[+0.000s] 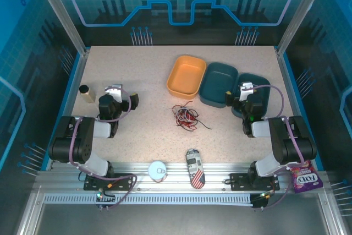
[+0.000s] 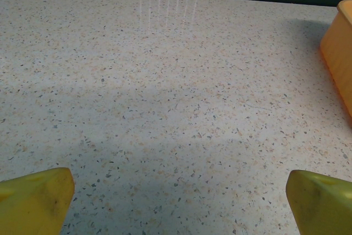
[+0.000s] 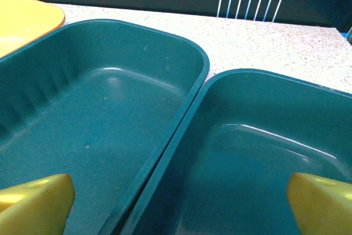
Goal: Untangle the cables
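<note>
Top external: cables (image 1: pixel 185 116) lie in one small tangled heap of red, black and white strands near the middle of the speckled counter (image 1: pixel 143 136), just nearer than the orange tray (image 1: pixel 186 76), with one dark strand trailing off to the right. Left gripper (image 1: pixel 115 88) sits at the left side of the counter, well apart from the heap; a small tan bottle with a dark cap (image 1: pixel 85 93) stands near it. Right gripper (image 1: pixel 246 88) sits by the shared edge of two teal trays (image 1: pixel 219 83), also apart from the heap. Printed can (image 1: pixel 194 168) lies on its side at the near edge, a white round lid (image 1: pixel 158 170) beside it; a purple sweet bag (image 1: pixel 304 180) lies by the right arm's base. Left wrist: yellow fingertips (image 2: pixel 38 196) sit in the two lower corners, jaws spread wide, bare counter between them, orange tray wall at the right edge. Right wrist: yellow fingertips (image 3: pixel 38 199) likewise far apart, jaws wide and holding nothing, above both teal trays where their rims touch.
</note>
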